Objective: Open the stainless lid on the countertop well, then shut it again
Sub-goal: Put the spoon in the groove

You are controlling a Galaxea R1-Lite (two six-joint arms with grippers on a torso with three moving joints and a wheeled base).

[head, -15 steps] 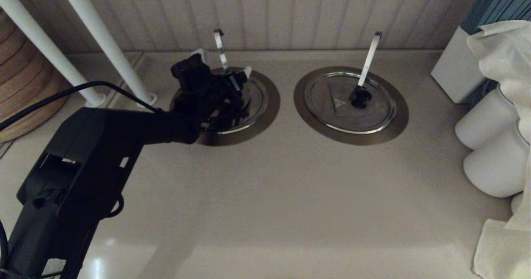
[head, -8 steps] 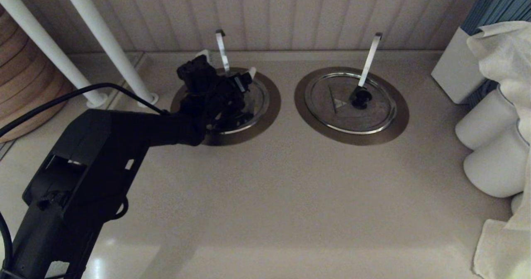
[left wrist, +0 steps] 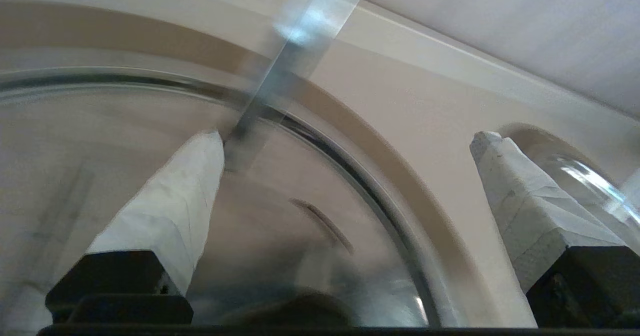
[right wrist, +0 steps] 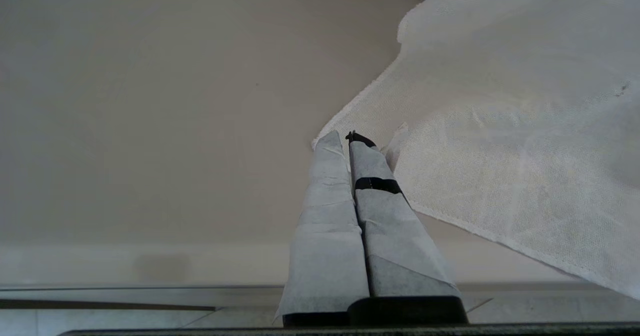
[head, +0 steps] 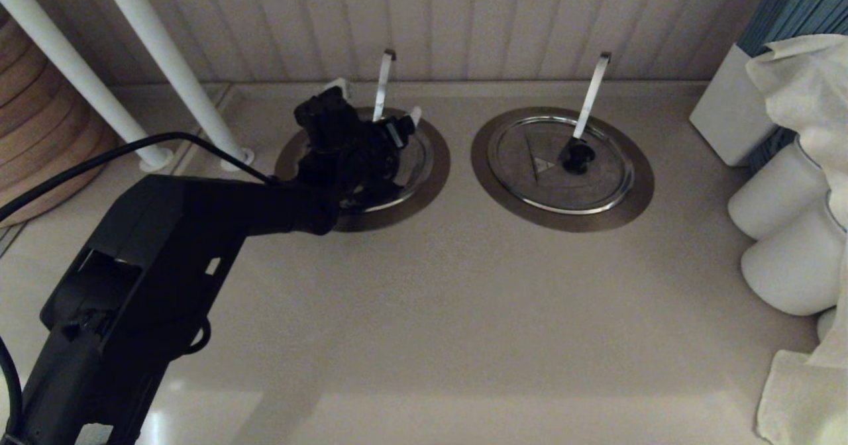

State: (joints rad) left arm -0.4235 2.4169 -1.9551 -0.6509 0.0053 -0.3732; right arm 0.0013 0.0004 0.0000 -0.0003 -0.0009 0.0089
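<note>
The left gripper (head: 377, 110) is hovering with its white-taped fingers (left wrist: 172, 211) spread wide, gripping nothing, straddling the far side of the round flat stainless lid (head: 414, 160). That lid is sitting in the steel-flanged countertop well (head: 434, 180), its slim hook-tipped handle (head: 382, 84) rising between the fingers. The right gripper (right wrist: 350, 138) is resting pressed together beside a white cloth (right wrist: 500, 126).

left tool (head: 376, 104) spread, right tool (right wrist: 349, 137) closed
</note>
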